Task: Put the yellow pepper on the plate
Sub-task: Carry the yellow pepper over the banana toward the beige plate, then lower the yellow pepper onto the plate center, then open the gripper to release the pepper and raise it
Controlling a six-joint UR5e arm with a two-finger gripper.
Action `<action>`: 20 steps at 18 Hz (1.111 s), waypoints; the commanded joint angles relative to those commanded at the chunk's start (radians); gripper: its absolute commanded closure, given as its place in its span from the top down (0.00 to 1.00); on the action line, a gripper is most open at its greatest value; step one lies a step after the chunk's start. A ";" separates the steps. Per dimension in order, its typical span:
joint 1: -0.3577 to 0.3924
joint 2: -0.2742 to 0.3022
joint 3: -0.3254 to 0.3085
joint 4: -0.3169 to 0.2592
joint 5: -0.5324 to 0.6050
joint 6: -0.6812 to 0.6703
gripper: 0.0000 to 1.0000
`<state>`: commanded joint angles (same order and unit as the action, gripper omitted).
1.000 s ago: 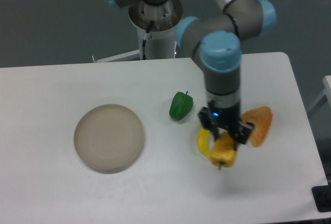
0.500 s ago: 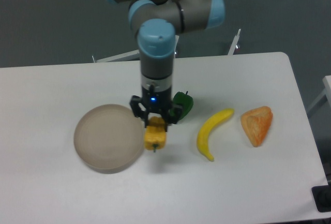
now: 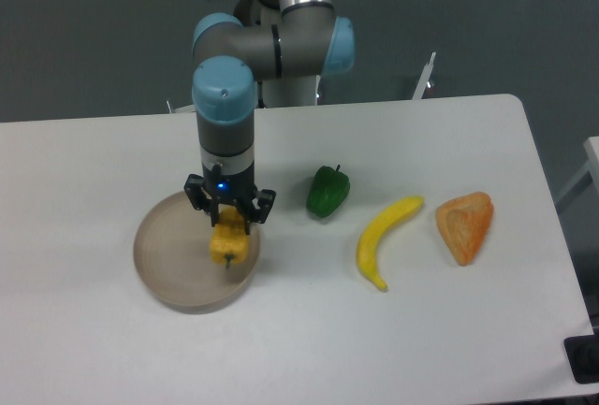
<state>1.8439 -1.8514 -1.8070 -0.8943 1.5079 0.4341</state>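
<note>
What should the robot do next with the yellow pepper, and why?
Probably lower a little and open. The gripper holds the yellow pepper over the right part of the plate, so letting go there should leave it on the plate.

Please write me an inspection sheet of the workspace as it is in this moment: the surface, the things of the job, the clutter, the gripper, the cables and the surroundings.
Surface: white table, no spills or marks seen.
Job's things: yellow pepper held over the right part of the plate; whether it touches the plate cannot be told.
Clutter: green pepper, banana and orange fruit lie on the table right of the plate, apart from each other.
Gripper: gripper points down, shut on the yellow pepper.
Cables: nothing seen.
Surroundings: dark grey floor behind the table; arm base at the far edge.
</note>
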 joint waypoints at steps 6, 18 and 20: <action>-0.009 -0.017 0.005 0.000 -0.002 0.005 0.36; -0.012 -0.031 0.003 0.000 0.000 0.003 0.48; -0.012 -0.031 0.006 0.002 0.000 0.005 0.70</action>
<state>1.8316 -1.8822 -1.8009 -0.8928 1.5079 0.4387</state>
